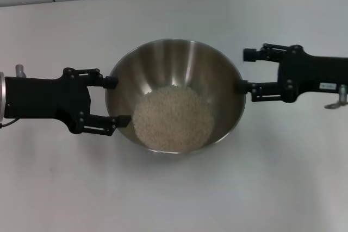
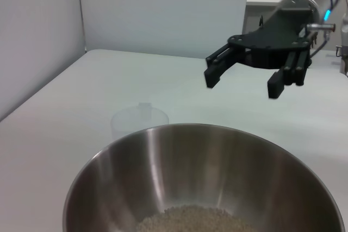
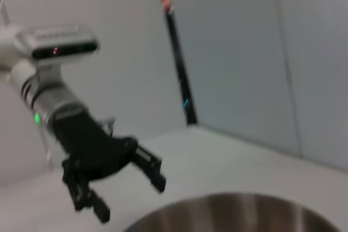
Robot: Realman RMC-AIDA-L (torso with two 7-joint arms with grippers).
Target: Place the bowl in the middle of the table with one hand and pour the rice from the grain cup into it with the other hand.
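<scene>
You are looking, from the head view, at the bowl [image 1: 175, 95] sitting mid-table [image 1: 174, 194] with the rice [image 1: 173, 119] heaped inside it, so I judge the pour done. The left gripper [image 1: 113, 99] is hanging at one side of the rim with fingers spread and nothing between them; the right gripper [image 1: 246, 70] is moving opposite, also spread and empty. Expect the steel bowl to feel stiff, slick and heavier now it is loaded, so take it by the rim. In the left wrist view, the bowl [image 2: 206, 180] is filling the foreground and the grain cup [image 2: 140, 121] is standing upright behind it, looking empty: light, thin-walled, easily crushed, so pinch it gently at its wall. In the right wrist view, the left gripper [image 3: 128, 188] is hovering beside the bowl's rim [image 3: 239, 213]. The tabletop is smooth and white, with pale walls behind it.
</scene>
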